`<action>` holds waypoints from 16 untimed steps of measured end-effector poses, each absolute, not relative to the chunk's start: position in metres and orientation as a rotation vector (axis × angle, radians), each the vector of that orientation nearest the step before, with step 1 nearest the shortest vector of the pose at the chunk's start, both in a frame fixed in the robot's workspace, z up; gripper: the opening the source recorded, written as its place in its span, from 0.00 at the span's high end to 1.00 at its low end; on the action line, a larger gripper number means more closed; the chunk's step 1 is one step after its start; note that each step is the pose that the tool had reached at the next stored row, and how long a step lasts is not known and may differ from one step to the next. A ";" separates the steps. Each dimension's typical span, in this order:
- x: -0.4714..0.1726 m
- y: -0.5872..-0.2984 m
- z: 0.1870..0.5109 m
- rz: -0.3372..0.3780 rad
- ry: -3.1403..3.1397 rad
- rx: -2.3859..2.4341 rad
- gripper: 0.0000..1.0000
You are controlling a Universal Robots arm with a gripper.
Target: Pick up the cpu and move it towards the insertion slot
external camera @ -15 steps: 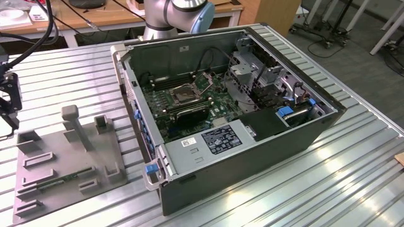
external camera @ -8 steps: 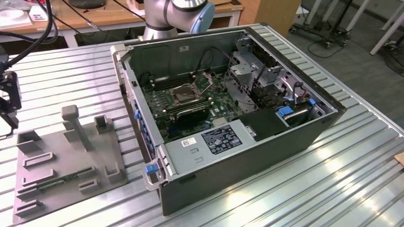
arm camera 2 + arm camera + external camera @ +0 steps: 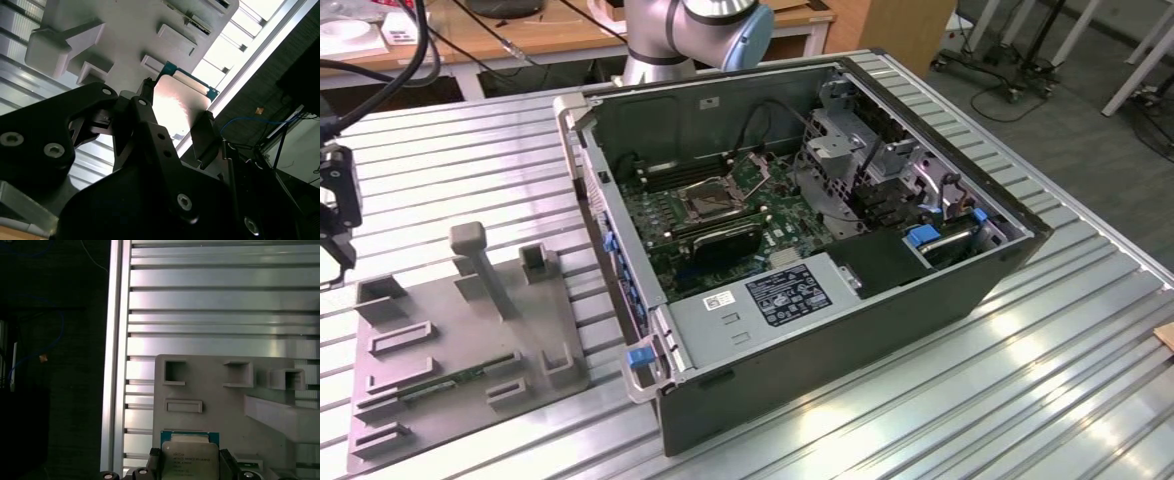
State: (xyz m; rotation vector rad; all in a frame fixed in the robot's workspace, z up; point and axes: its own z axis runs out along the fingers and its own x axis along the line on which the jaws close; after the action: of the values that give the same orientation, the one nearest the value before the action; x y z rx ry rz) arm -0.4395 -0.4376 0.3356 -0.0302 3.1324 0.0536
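**Gripper holding the cpu at the tray.** The gripper is clamping the cpu by two opposite edges, with its black fingers pressing against the chip's sides in both wrist views. The pick-up is therefore judged done or nearly so. The chip is sitting between the jaws over a corner of the grey tray, though it cannot be told whether it is resting on the tray or hanging clear of it. The transport is judged to be remaining: the insertion slot is lying on the green motherboard inside the open computer case, well apart from the tray toward the exterior view's right, with its dark centre showing. The exterior view is supplying this overall layout of case, socket, tray and slatted table. The first wrist view is presenting the chip's silvery printed top and green border. The second wrist view is presenting the finger linkage and the grip from another angle, with glare across the metal face.
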 end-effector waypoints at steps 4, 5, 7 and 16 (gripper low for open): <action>-0.440 -0.438 0.338 0.054 3.133 -0.030 0.46; -0.440 -0.438 0.338 0.054 3.132 -0.030 0.46; -0.440 -0.438 0.338 0.054 3.133 -0.030 0.46; -0.440 -0.438 0.343 0.053 3.133 -0.030 0.46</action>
State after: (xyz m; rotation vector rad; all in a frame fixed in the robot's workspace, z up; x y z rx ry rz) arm -0.4395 -0.4376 0.3432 -0.0302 3.1325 0.0535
